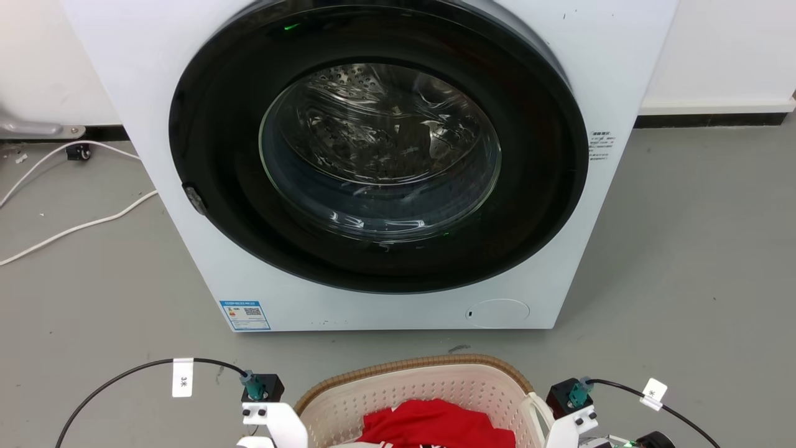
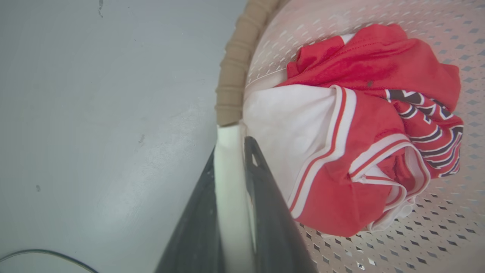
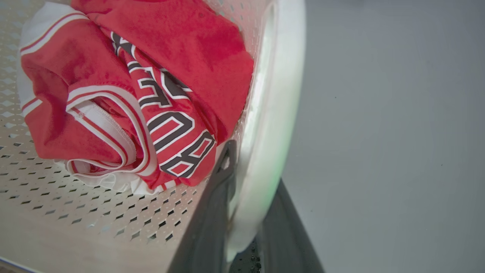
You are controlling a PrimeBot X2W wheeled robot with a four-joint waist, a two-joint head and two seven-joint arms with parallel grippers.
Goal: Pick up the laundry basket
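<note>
- The laundry basket (image 1: 373, 398) sits low in the head view, in front of the washing machine (image 1: 155, 74) and between the robot's two arms. I cannot tell whether its base is on the floor (image 1: 684, 249).
- It is perforated plastic with a brown rim (image 2: 233, 76). It is probably light, and stiff enough to keep its shape, though the thin walls may flex a little.
- Its load is one crumpled red and white jersey (image 2: 341, 151). That is soft, adds little weight and is unlikely to shift much.
- The white loop handles on the two sides are the natural places to hold. They look smooth, so they could slip or swivel in a narrow grip.
- The left gripper (image 2: 232, 146) has its jaws pinching the left handle (image 2: 229, 189), one finger on each side.
- The right gripper (image 3: 254, 163) likewise straddles the right handle (image 3: 276, 94), and its jaws look pressed against it.
- Both sides should rise evenly so that the basket stays level.
</note>
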